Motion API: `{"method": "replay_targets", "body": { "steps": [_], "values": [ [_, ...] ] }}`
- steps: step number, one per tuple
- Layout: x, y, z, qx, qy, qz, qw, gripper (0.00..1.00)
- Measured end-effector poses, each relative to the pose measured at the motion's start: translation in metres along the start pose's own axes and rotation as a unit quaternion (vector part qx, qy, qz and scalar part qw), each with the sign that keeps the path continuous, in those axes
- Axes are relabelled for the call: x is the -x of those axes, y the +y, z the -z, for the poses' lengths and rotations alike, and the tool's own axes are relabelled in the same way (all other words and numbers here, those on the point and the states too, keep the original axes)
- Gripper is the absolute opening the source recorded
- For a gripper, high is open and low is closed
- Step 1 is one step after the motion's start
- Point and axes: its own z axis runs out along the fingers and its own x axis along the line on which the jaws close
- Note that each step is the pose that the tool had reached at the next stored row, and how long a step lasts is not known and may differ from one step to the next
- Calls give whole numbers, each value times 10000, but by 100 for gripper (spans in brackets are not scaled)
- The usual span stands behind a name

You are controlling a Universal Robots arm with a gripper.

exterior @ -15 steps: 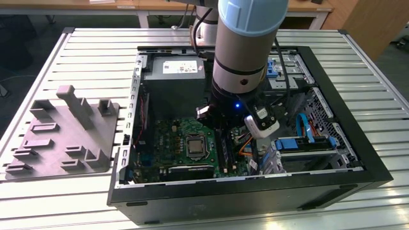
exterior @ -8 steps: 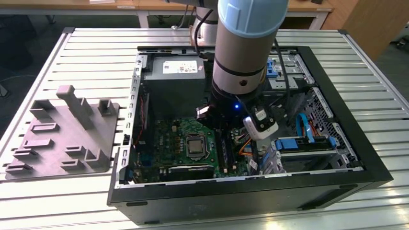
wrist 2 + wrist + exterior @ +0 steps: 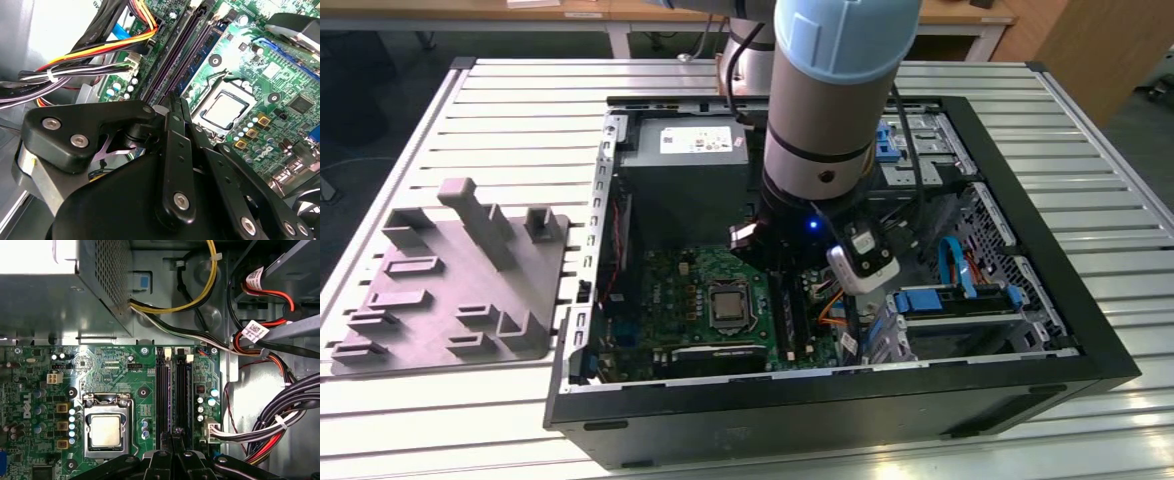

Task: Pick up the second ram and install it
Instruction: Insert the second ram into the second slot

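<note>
My gripper [image 3: 177, 102] [image 3: 175, 432] is shut, its black fingers pressed together with nothing showing between them. Its tips hang just above the long memory slots [image 3: 162, 395] [image 3: 170, 60] on the green motherboard [image 3: 125, 365]. A slim blue-green ram stick [image 3: 200, 57] with black chips stands upright in the slot beside the dark purple ones. I cannot tell whether it is the second ram. In the exterior view the arm [image 3: 821, 150] reaches down into the open computer case [image 3: 1087, 320], over the slots to the right of the processor socket [image 3: 724, 305].
The silver processor socket [image 3: 106, 430] [image 3: 222, 107] lies beside the slots. Bundled cables [image 3: 280, 420] [image 3: 85, 65] crowd the other side. The grey power supply [image 3: 683, 160] fills the case's far end. A grey holder block [image 3: 454, 280] sits on the slatted table at the exterior view's left.
</note>
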Motion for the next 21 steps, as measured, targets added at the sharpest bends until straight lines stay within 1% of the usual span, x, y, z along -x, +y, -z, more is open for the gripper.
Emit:
{"method": "replay_targets", "body": {
  "steps": [4, 21],
  "values": [
    [0, -1, -10, 10, 0, 4, 10000, 11],
    [1, -7, -55, 15, 0, 4, 10000, 11]
  ]
}}
